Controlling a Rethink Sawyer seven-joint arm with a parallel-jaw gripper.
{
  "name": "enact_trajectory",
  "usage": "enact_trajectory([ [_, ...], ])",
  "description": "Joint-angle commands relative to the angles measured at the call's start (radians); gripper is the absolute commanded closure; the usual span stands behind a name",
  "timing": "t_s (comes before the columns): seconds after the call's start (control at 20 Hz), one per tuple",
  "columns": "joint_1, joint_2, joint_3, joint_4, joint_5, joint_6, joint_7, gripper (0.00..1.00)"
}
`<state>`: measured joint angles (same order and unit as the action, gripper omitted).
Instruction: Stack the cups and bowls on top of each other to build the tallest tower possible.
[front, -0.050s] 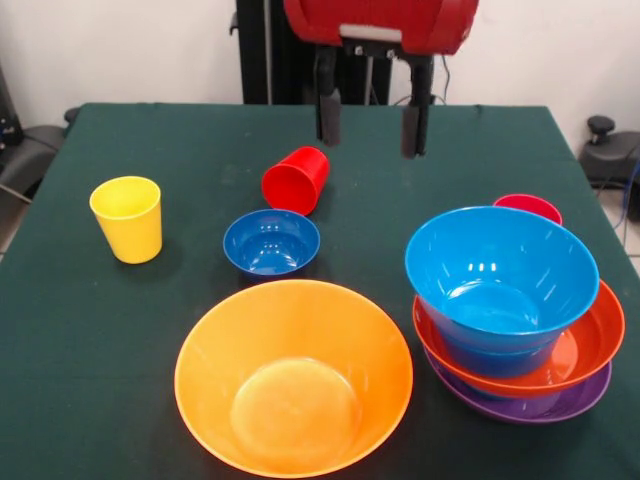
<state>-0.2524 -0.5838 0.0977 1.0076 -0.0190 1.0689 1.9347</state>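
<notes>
Tower (515, 330): blue bowl (497, 275) nested in red-orange bowl (590, 345) on purple bowl (560, 405), on green tabletop (100, 330). Left of it: orange bowl (294, 376), small blue bowl (271, 242), tipped red cup (296, 180), upright yellow cup (127, 218); pinkish-red cup (528, 207) just behind. Gripper (372, 125) above, fingers apart, empty.

Tower (520, 340) right of big bowl (293, 375); small bowl (271, 242) behind it, tipped cup (296, 180) farther back
</notes>
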Motion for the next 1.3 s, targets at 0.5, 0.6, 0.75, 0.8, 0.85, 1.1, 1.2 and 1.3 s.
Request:
enact_trajectory([
  [0.5, -0.235, -0.333, 0.107, 0.517, -0.071, -0.056, -0.518, 0.0],
  [0.6, -0.282, -0.409, 0.104, 0.636, -0.062, -0.128, -0.53, 0.0],
  [0.75, -0.317, -0.503, 0.087, 0.75, -0.058, -0.161, -0.522, 0.0],
  [0.8, -0.327, -0.523, 0.094, 0.77, -0.058, -0.164, -0.52, 0.0],
  [0.85, -0.329, -0.539, 0.094, 0.785, -0.06, -0.156, -0.512, 0.0],
  [1.1, -0.368, -0.543, 0.137, 0.846, -0.068, -0.29, -0.448, 0.0],
  [1.2, -0.377, -0.504, 0.146, 0.844, -0.096, -0.322, -0.405, 0.0],
  [1.3, -0.38, -0.474, 0.146, 0.844, -0.111, -0.356, -0.365, 0.0],
])
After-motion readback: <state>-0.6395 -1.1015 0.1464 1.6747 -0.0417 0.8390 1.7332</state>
